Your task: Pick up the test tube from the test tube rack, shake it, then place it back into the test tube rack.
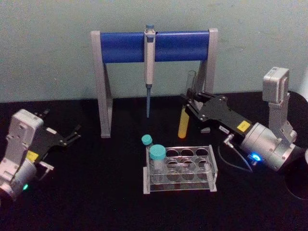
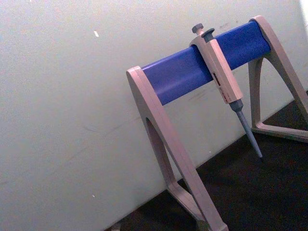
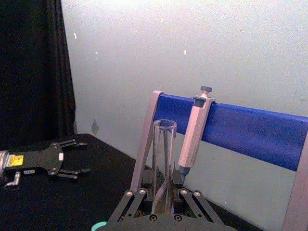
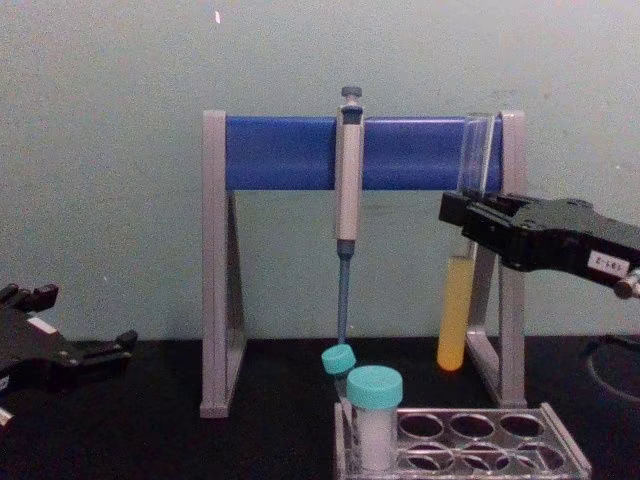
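closest in, on the black table [image 1: 96, 207]: clear rack [image 1: 213, 169], two teal-capped tubes [image 1: 157, 154] standing at its left end. grips the test tube [image 4: 455, 312] with the right claw [image 4: 466, 222], fingers closed on the glass about mid-length, above the yellow-orange liquid. holds it nearly upright, leaning slightly, raised clear of the rack, behind its middle and near the right leg of the grey stand [image 1: 102, 82], to the right of the hanging pipette [image 1: 149, 57]. reaches in from the right, claw pointing left. keeps the left claw [image 1: 63, 123] low at the left, fingers spread and holding nothing, well apart from the rack. hides a band of the tube behind the fingers; cannot tell whether glass touches the stand leg. cuts off the tube's lower part in the right wrist view.
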